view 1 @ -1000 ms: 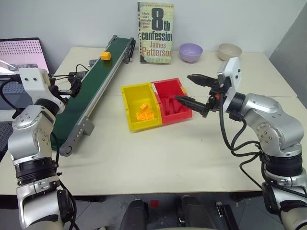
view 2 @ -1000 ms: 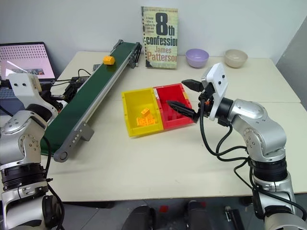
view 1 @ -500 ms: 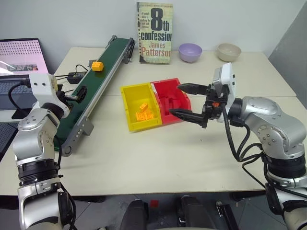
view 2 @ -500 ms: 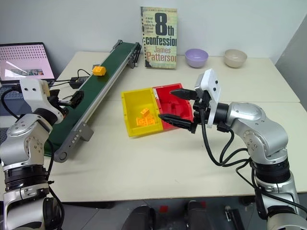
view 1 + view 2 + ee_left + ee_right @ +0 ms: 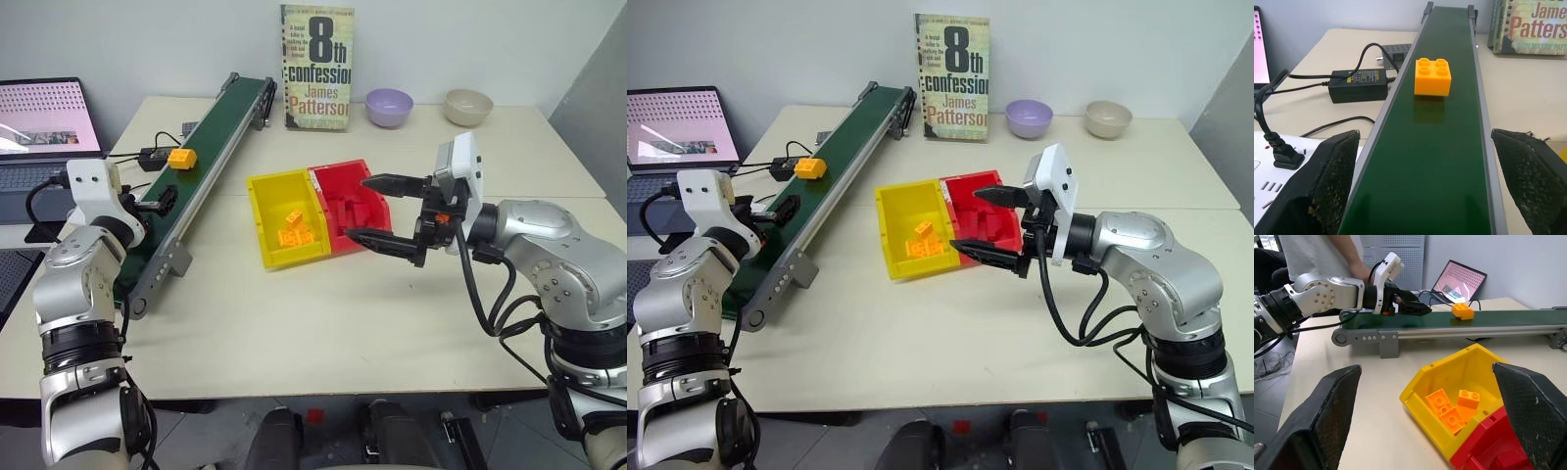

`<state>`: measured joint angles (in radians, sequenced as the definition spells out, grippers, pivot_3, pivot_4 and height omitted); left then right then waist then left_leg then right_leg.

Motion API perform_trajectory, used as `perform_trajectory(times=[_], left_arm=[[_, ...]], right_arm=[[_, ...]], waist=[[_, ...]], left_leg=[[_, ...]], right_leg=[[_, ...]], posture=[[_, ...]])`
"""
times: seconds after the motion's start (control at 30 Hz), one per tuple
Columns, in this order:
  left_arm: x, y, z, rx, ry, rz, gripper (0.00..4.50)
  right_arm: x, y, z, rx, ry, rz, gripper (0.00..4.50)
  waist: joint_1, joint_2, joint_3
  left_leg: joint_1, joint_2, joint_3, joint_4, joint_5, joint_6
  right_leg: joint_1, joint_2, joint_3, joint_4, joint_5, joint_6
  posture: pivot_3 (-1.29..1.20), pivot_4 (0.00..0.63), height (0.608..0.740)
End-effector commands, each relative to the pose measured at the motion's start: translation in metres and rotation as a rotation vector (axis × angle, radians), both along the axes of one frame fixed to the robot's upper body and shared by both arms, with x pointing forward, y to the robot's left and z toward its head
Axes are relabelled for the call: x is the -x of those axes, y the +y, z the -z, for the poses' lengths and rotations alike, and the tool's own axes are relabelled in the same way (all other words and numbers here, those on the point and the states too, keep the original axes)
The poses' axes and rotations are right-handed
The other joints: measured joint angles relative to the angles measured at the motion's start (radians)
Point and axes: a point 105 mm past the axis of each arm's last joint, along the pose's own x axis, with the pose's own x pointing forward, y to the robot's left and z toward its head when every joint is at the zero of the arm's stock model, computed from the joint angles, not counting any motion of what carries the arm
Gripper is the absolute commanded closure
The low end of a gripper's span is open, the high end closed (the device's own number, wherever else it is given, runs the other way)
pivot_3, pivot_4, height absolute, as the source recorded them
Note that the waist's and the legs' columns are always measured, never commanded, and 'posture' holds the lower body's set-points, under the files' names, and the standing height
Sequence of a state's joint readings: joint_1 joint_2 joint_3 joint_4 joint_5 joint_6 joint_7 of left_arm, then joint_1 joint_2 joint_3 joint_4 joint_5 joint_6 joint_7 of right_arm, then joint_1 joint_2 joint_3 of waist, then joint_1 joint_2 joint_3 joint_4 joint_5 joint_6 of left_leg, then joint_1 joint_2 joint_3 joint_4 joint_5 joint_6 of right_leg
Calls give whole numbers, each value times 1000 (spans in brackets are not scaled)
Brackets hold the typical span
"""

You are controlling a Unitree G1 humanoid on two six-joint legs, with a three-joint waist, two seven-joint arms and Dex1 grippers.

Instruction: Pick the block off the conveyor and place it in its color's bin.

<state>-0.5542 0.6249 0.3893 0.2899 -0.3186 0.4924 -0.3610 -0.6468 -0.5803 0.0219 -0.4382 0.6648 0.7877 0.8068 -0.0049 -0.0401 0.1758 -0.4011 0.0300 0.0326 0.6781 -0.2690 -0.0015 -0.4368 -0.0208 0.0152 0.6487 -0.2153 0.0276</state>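
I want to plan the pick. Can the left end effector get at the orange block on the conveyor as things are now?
Probably yes. The left end effector is open and straddles the conveyor, with the block straight ahead on the belt. Nothing lies between them.

The open laptop [image 5: 44, 122] at the far left is cut by the frame edge. The standing paperback book's [image 5: 953, 63] small cover print is unreadable.

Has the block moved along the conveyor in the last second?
Yes. The block has travelled down the conveyor, away from the book and toward the left claw.
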Motion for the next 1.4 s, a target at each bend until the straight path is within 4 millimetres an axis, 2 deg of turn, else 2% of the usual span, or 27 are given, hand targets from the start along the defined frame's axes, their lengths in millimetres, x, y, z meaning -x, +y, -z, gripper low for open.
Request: perform_trajectory(times=[0.03,0.4,0.5,0.73,0.9,1.07,1.2,1.3,1.4], left_arm=[[-4,-6,-12,-22,-38,19,8],[-7,1,-10,-39,-22,-5,8],[-5,2,-9,-31,-22,-3,472],[7,7,3,-22,23,-25,1929],[15,7,1,-22,23,-30,2928],[16,3,-12,-28,-4,-20,2969],[6,-38,-40,-1,-75,160,2969],[0,-72,-50,-42,-78,303,2969],[-8,-132,-54,-106,-76,561,2969]], right_arm=[[10,1,-9,-11,-37,-30,0],[10,0,-10,-19,-28,-21,0],[10,0,-11,-21,-28,-19,0],[9,0,-14,-29,-30,-20,0],[7,0,-15,-34,-28,-17,0],[5,0,-15,-42,-29,-5,0],[2,-6,-11,-23,-38,61,0],[1,-11,-4,11,-38,118,0],[-1,-21,14,84,-42,252,0]], waist=[[0,0,0],[0,0,0],[0,0,0],[-1,0,0],[0,0,0],[0,0,0],[3,0,0],[9,0,0],[10,0,0]], left_leg=[[0,0,0,0,0,0],[0,0,0,0,0,0],[0,0,0,0,0,0],[0,0,0,0,0,0],[0,1,0,0,0,0],[0,0,0,0,0,0],[0,0,0,0,0,0],[-1,-1,-1,0,0,0],[-1,-2,0,0,0,0]], right_leg=[[0,0,0,0,0,0],[0,0,0,0,0,0],[0,0,0,0,0,0],[0,0,0,0,0,0],[0,-1,0,0,0,0],[0,-1,0,0,0,0],[0,-1,0,0,0,0],[1,-1,-1,-1,0,0],[1,-1,0,-2,0,0]], posture=[[0,150,740],[0,150,740],[0,150,740],[0,150,740],[0,150,740],[0,150,740],[0,150,740],[0,150,740],[0,150,740]])
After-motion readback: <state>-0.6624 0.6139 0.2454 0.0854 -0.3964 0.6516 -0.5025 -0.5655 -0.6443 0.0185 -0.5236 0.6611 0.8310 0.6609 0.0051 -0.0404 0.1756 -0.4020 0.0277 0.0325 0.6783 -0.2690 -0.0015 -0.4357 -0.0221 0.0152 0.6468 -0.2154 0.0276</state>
